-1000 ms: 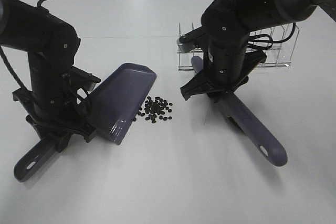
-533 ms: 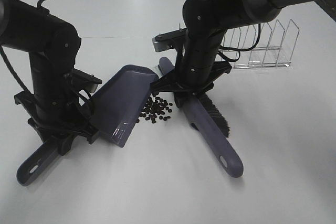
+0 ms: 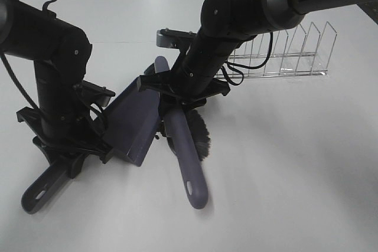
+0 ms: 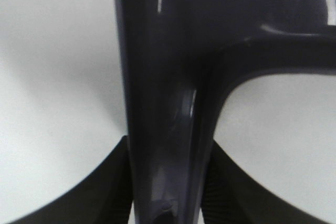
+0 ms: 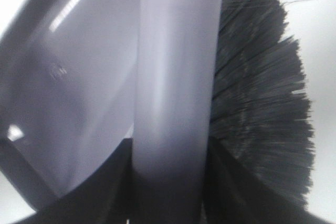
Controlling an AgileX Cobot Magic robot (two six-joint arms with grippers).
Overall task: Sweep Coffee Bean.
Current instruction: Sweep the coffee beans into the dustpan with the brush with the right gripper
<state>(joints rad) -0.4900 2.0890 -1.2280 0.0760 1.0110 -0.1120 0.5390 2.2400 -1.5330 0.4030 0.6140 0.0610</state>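
Left arm stands over the table's (image 3: 295,175) left side, left gripper (image 3: 66,146) clamped on the handle of the tilted dustpan (image 3: 131,123). Right arm reaches across the middle, right gripper (image 3: 177,95) pinching the brush (image 3: 188,157), bristles (image 3: 202,137) just beside the pan's edge. Coffee bean (image 3: 157,137) mostly hidden under the brush; a few specks show at that edge. Clear rack (image 3: 283,57) behind.

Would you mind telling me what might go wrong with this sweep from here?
Only a few coffee bean specks show, at the dustpan lip; they might get pushed under it rather than in. The brush covers the rest there, so beans escaping past its bristles would go unseen.
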